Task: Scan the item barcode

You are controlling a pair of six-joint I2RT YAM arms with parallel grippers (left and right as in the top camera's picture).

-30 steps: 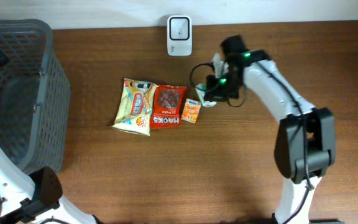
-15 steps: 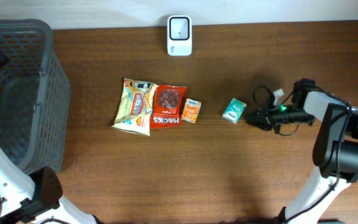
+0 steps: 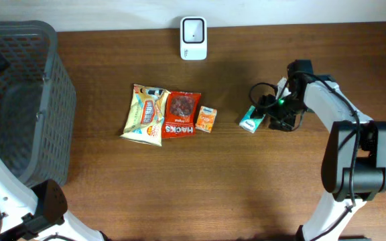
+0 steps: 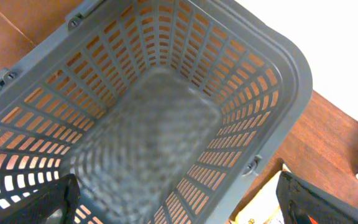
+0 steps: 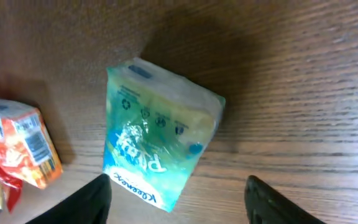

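Observation:
A teal Kleenex tissue pack (image 3: 250,120) (image 5: 160,140) lies flat on the wooden table, right of the other items. My right gripper (image 3: 267,118) (image 5: 179,208) hovers just to its right, jaws open, a dark finger (image 5: 86,202) on either side of the pack's near end without touching it. A white scanner (image 3: 193,38) stands at the table's back edge. My left gripper (image 4: 182,211) is wide open above the grey basket (image 4: 272,74), holding nothing.
A yellow snack bag (image 3: 145,114), a red Hacks bag (image 3: 181,114) and a small orange box (image 3: 206,120) (image 5: 23,146) lie in a row at mid-table. The grey basket (image 3: 52,100) fills the left side.
The right gripper carried the tissue pack rightward from beside the orange box, set it on the table and opened. The left arm has not moved.

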